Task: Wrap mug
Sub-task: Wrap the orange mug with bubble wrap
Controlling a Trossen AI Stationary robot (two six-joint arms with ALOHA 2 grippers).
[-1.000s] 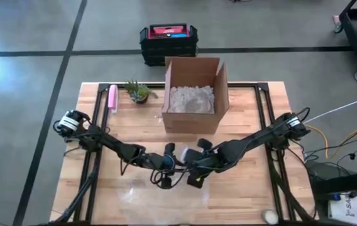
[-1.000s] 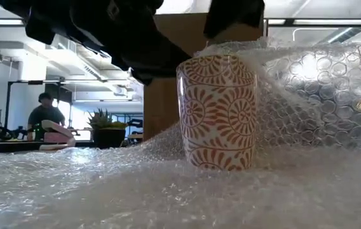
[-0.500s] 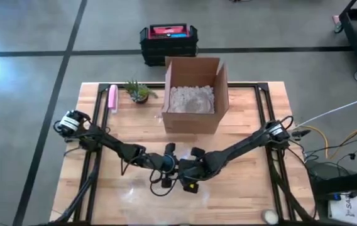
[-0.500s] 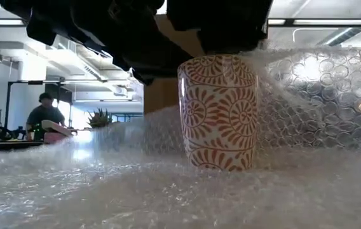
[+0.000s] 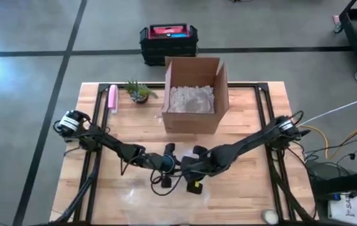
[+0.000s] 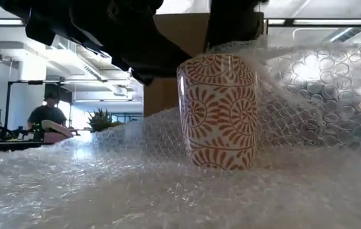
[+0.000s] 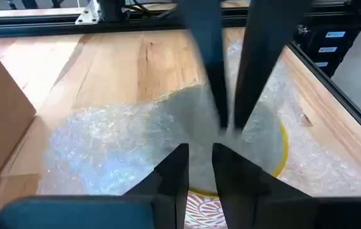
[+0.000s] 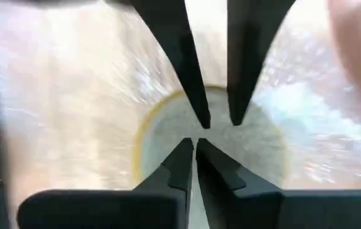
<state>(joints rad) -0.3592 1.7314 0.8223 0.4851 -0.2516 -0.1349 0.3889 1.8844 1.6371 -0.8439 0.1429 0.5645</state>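
Observation:
A white mug (image 6: 222,111) with orange spirals stands upright on a sheet of bubble wrap (image 6: 307,89) spread over the table's near middle (image 5: 144,191). On the mug's right side the wrap rises and lies over the mouth (image 7: 231,137). The two grippers meet tip to tip above the mug. My left gripper (image 5: 171,164) comes from the left, its fingers (image 7: 180,165) nearly together. My right gripper (image 5: 186,168) comes from the right and is shut (image 8: 195,152). My left gripper has its fingertips at the mug's near rim (image 7: 196,194), slanting down from the table's left, with wrap showing in the narrow gap. Whether it grips wrap alone or the rim too, I cannot tell. My right gripper pinches the wrap over the mug's mouth (image 8: 196,130) at its fingertips, coming from the table's right. The wrap runs up from the table and over the rim.
An open cardboard box (image 5: 194,94) with white filling stands just behind the mug. A small plant (image 5: 139,92) and a pink object (image 5: 112,98) sit at the far left. A black crate (image 5: 168,43) is on the floor beyond. A person (image 6: 47,114) stands in the room.
My right gripper went toward the table's left and down over the mug with the wrap, then drew back up and a little to the right. The wrap behind the mug's left side has risen; the flap stays over the rim. The mug has kept its place.

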